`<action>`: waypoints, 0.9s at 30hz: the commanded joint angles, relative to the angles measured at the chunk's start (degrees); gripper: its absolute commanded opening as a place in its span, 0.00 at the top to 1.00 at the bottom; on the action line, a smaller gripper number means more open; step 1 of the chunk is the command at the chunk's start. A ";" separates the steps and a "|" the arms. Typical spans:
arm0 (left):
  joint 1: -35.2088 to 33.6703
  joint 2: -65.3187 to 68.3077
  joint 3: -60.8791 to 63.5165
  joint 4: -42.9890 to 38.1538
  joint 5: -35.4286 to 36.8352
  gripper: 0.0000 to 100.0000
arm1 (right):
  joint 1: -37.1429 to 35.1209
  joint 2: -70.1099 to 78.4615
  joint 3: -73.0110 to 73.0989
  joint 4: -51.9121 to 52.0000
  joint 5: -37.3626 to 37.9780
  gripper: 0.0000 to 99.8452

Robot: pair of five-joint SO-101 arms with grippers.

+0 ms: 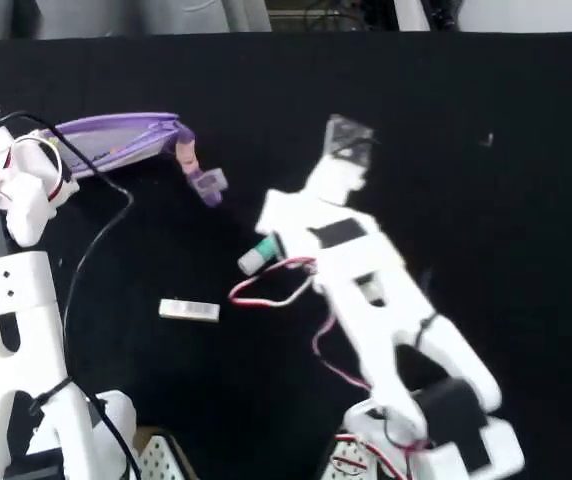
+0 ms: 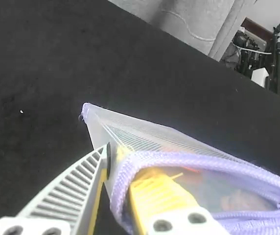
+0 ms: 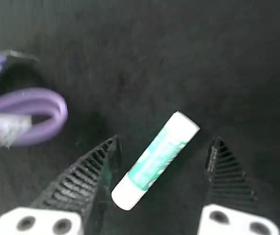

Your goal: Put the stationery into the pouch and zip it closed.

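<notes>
Pouch (image 1: pixel 116 140) of purple mesh sits at the upper left of the high view, pinched at its open rim by the left gripper (image 2: pixel 114 154). That gripper is nearly closed, with one finger outside the wall and the yellow finger inside the mouth. A purple wrist loop (image 1: pixel 201 178) trails from the pouch toward centre over the black tabletop (image 1: pixel 486 250). Lower, left of centre, lies a white eraser (image 1: pixel 188 311). At centre the right gripper (image 3: pixel 164 141) stands wide open astride a green-and-white glue stick (image 3: pixel 154 159) lying on the tabletop, gripping nothing. Lettering on the stick's label is too blurred to read.
</notes>
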 commanded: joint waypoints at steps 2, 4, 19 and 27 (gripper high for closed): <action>-0.66 -1.41 -0.84 -2.02 -0.35 0.97 | -1.32 4.18 -0.75 -4.57 -0.53 0.73; -0.66 -1.41 -0.84 -2.02 -0.35 0.97 | -1.49 4.62 -0.75 -4.75 -0.53 0.73; -0.31 -1.41 -0.75 -2.02 -0.18 0.97 | -3.87 7.08 -1.45 -4.84 -0.53 0.73; -0.31 -1.41 -0.75 -1.93 -0.09 0.97 | -3.69 16.22 -10.59 1.14 -0.26 0.73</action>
